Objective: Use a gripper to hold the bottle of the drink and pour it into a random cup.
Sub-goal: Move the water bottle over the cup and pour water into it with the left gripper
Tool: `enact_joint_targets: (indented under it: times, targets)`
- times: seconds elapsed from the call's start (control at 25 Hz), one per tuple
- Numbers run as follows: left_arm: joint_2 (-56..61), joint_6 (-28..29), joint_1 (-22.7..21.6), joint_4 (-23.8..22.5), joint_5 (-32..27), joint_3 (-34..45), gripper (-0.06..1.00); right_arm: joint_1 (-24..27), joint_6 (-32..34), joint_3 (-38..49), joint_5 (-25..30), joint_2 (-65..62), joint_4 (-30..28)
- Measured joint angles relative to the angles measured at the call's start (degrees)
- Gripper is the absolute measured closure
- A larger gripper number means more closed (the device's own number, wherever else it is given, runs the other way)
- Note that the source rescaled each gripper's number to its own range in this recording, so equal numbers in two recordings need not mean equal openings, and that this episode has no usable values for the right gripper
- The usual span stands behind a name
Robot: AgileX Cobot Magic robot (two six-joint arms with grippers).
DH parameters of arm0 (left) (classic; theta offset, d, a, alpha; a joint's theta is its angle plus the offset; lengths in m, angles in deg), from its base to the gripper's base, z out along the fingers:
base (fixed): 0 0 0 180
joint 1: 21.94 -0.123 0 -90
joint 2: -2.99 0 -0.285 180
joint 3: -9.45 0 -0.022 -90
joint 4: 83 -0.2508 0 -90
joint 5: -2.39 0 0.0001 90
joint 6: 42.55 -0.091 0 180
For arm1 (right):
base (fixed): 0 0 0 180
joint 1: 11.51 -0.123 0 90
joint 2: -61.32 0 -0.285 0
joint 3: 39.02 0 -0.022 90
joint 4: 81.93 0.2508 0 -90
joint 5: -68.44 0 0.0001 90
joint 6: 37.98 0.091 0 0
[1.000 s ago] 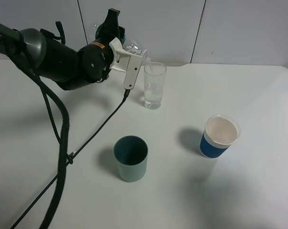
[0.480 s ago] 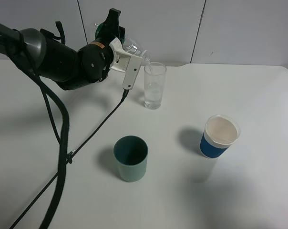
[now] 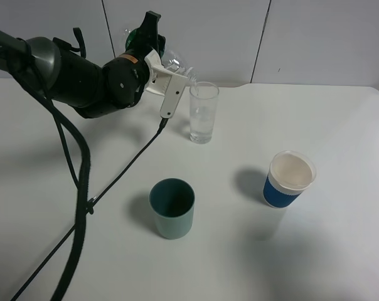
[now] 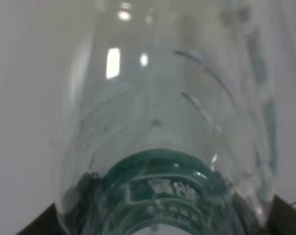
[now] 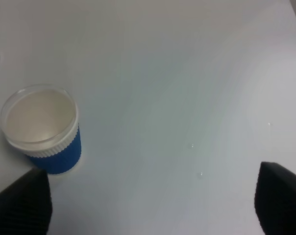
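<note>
My left gripper (image 3: 153, 58) is shut on the clear bottle (image 3: 174, 63) with the green label band and holds it tipped on its side, high at the back of the table. The bottle's mouth is at the left rim of the tall clear glass (image 3: 202, 114), which holds some clear liquid. In the left wrist view the bottle (image 4: 158, 122) fills the frame, green label nearest, with black fingertips (image 4: 39, 221) at both sides. My right gripper (image 5: 150, 215) is open and empty above the table, beside the blue cup.
A short teal-green cup (image 3: 172, 208) stands at the front centre. A blue cup with a white rim (image 3: 289, 179) stands at the right and shows in the right wrist view (image 5: 41, 129). Black cables (image 3: 83, 188) trail from the left arm across the table's left side.
The left gripper with the bottle has stayed at the glass. The cups and the glass have not moved.
</note>
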Motion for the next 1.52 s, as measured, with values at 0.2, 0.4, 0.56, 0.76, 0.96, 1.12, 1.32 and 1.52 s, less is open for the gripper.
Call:
enact_joint_targets:
  times: [0.2, 0.4, 0.56, 0.76, 0.96, 1.12, 1.32, 1.52]
  targets:
    - [0.0, 0.0, 0.0, 0.0, 0.0, 0.0, 0.91, 0.0, 0.0, 0.0, 0.0, 0.0, 0.0]
    - [0.0, -0.15, 0.0, 0.0, 0.0, 0.0, 0.91, 0.0, 0.0, 0.0, 0.0, 0.0, 0.0]
    - [0.0, -0.21, 0.0, 0.0, 0.0, 0.0, 0.91, 0.0, 0.0, 0.0, 0.0, 0.0, 0.0]
    - [0.0, -0.38, 0.0, 0.0, 0.0, 0.0, 0.91, 0.0, 0.0, 0.0, 0.0, 0.0, 0.0]
    - [0.0, -0.45, 0.0, 0.0, 0.0, 0.0, 0.91, 0.0, 0.0, 0.0, 0.0, 0.0, 0.0]
    - [0.0, -0.45, 0.0, 0.0, 0.0, 0.0, 0.91, 0.0, 0.0, 0.0, 0.0, 0.0, 0.0]
    - [0.0, -0.45, 0.0, 0.0, 0.0, 0.0, 0.91, 0.0, 0.0, 0.0, 0.0, 0.0, 0.0]
    - [0.0, -0.45, 0.0, -0.3, 0.0, 0.0, 0.91, 0.0, 0.0, 0.0, 0.0, 0.0, 0.0]
